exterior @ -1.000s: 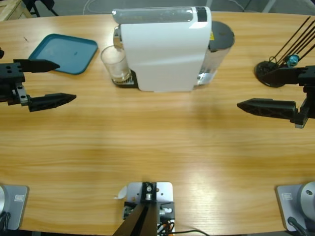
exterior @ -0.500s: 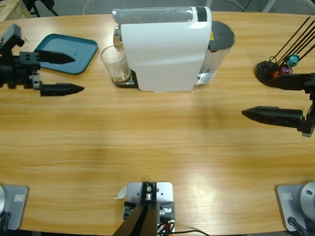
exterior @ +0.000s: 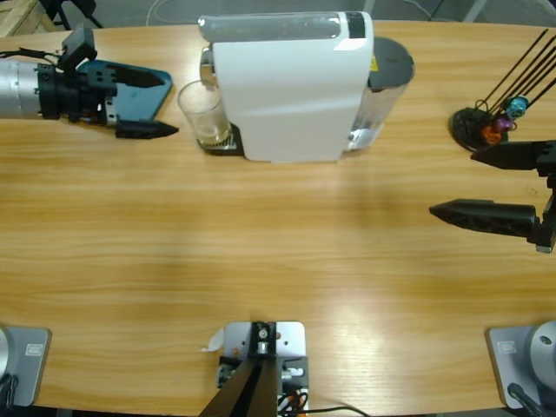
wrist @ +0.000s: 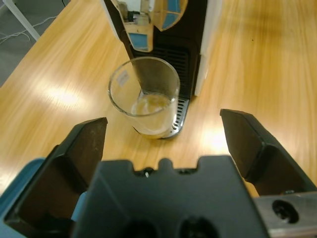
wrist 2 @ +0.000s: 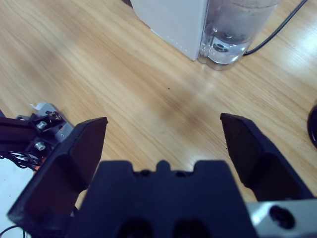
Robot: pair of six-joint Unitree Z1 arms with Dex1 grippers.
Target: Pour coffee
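Left tool (exterior: 155, 104), released and empty at upper left of the frame, faces the glass tumbler (exterior: 202, 113) under the machine (exterior: 291, 82); closing around it seems next.

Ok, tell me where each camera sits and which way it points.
High view: fixed above, looking down on the table; both arms show.
Left wrist view: on the left arm, looking along the open left hand at the glass under the coffee machine.
Right wrist view: along the open right hand at bare table and the machine's base.
Shared: the coffee machine.
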